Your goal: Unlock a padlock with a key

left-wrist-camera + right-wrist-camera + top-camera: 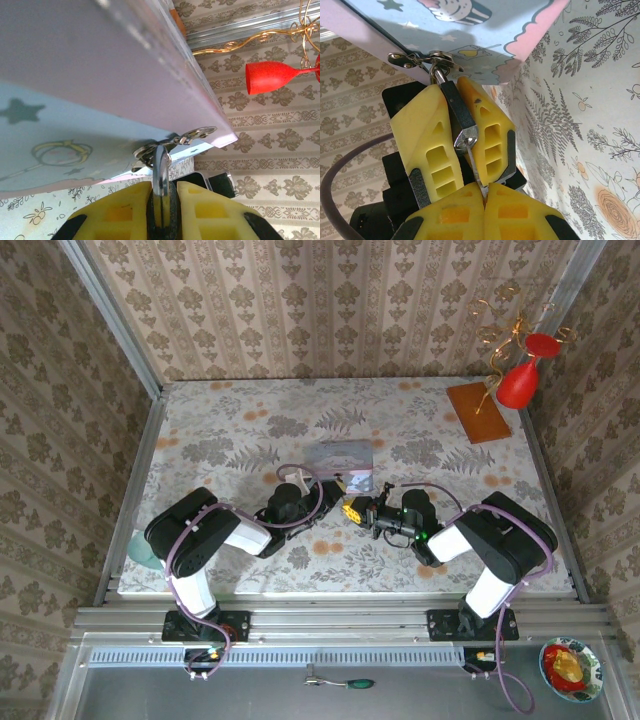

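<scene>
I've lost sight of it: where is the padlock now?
Right wrist view, upper centre: the padlock hangs on the tin's hasp, clamped in the left pincer.

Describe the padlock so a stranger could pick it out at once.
Start at the pale blue cartoon tin in the middle of the table. The padlock hangs from the silver clasp on its edge, clamped in the yellow jaws of the left gripper. It is a small dark grey metal block, far smaller than the tin.
</scene>
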